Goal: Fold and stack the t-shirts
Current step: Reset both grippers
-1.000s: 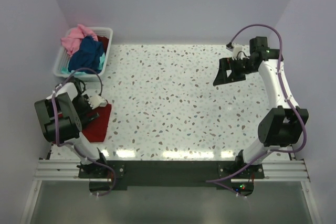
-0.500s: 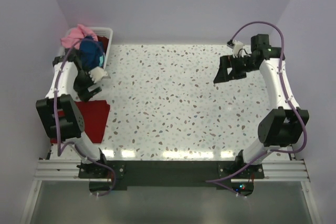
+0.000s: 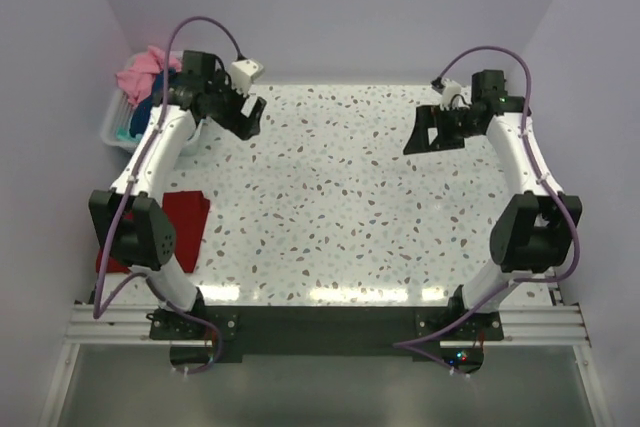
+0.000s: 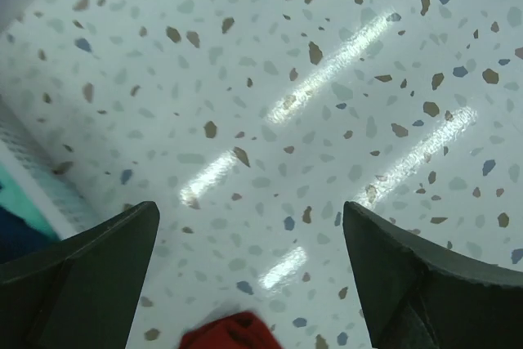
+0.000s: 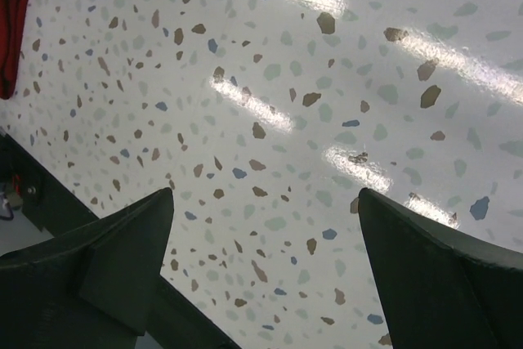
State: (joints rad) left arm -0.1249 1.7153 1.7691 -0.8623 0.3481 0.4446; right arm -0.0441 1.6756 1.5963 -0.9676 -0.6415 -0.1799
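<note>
T-shirts (image 3: 140, 71) in the basket (image 3: 110, 128) lie near the left gripper (image 3: 249, 119), jaws apart, probably to fetch one.

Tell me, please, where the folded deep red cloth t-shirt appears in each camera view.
Top external: the deep red cloth t-shirt lies flat near the table's left edge, partly under the left arm.
Left wrist: only a small red piece shows at the bottom edge, left of centre.
Right wrist: a red strip shows at the top-left edge.
Shared landmark: the white speckled tabletop it lies on, seen in all three views.
</note>
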